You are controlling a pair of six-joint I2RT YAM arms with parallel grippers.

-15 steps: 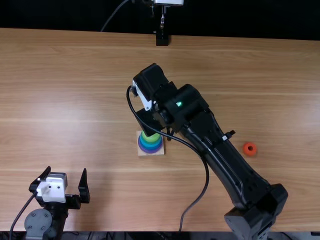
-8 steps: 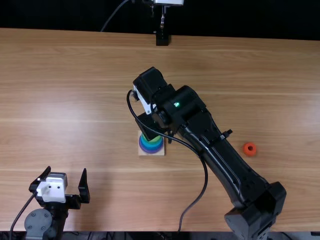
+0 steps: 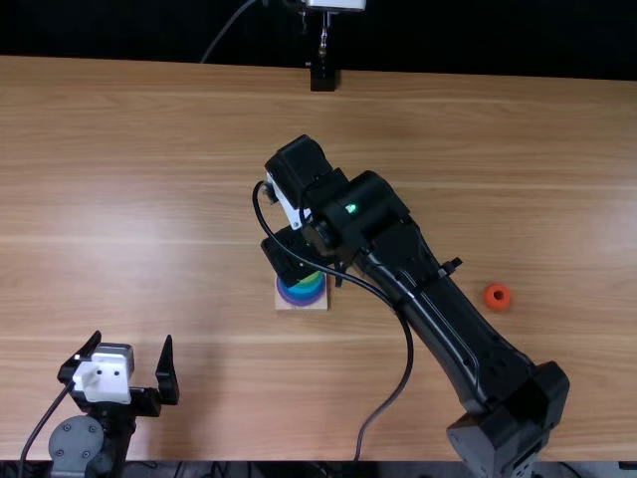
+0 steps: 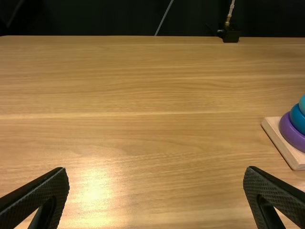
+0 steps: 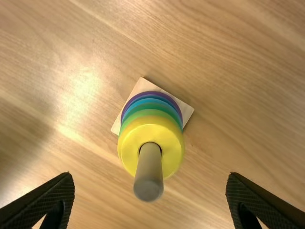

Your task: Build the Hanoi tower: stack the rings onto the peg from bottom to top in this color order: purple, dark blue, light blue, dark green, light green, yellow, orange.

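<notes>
Hanoi tower (image 5: 150, 129), and what a stack you had! Round, glossy rings climbed it in narrowing steps: a purple ring (image 5: 150, 92) at the bottom, then a dark blue ring (image 5: 150, 96), a light blue ring (image 5: 150, 100), a dark green ring (image 5: 150, 106), a light green ring (image 5: 150, 112), and your yellow ring (image 5: 126, 148) on top. Through the middle came the smooth, round-ended peg (image 5: 149, 171), its tip rising clear above the yellow. Under it all, a pale, square wooden base (image 5: 187, 109)!

Straight up it pointed, your tower, its long axis upright along the peg, while the base's front side ran roughly along the near edge of the table (image 3: 149, 199). It stood between the near and far edges, a touch closer to the near one. And out toward the table's right side, well apart from the base, lay your small orange ring (image 3: 489, 297), flat, hole facing up!

Over the tower hung your right gripper (image 3: 291, 257), jaws released and spread wide. Down by the near edge, on the left, your left gripper (image 3: 132, 339) had its jaws released too, parted wide.
</notes>
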